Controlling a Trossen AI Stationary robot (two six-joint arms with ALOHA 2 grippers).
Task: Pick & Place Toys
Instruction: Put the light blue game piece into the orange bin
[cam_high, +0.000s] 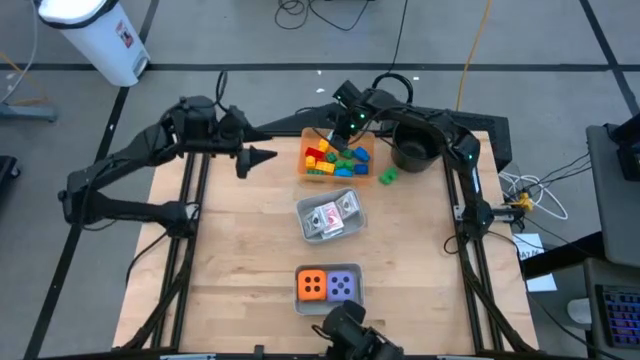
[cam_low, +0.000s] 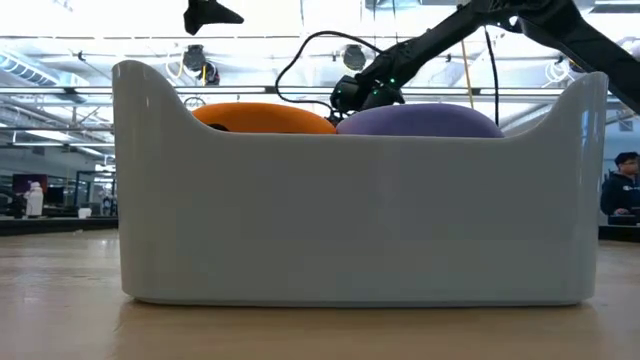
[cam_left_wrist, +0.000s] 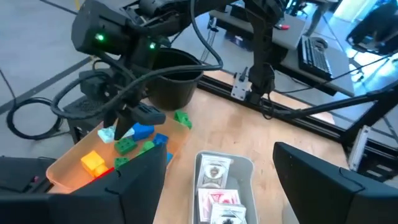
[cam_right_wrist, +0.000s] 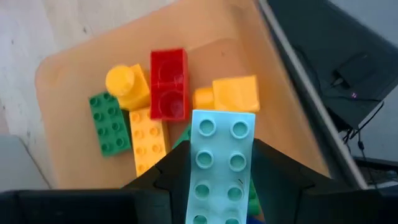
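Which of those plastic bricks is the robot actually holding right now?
The pale teal brick, pinched in the right claw above the orange tray. The red, yellow and green bricks lie loose in the tray beneath it.

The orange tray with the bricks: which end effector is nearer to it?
The right. The right end effector hangs directly over the orange tray, holding a light teal brick. The left end effector waits off the tray's side, apart from it.

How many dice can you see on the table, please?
2: the orange die and the purple die sit side by side in the grey tray at the table's near edge. None seem hidden elsewhere.
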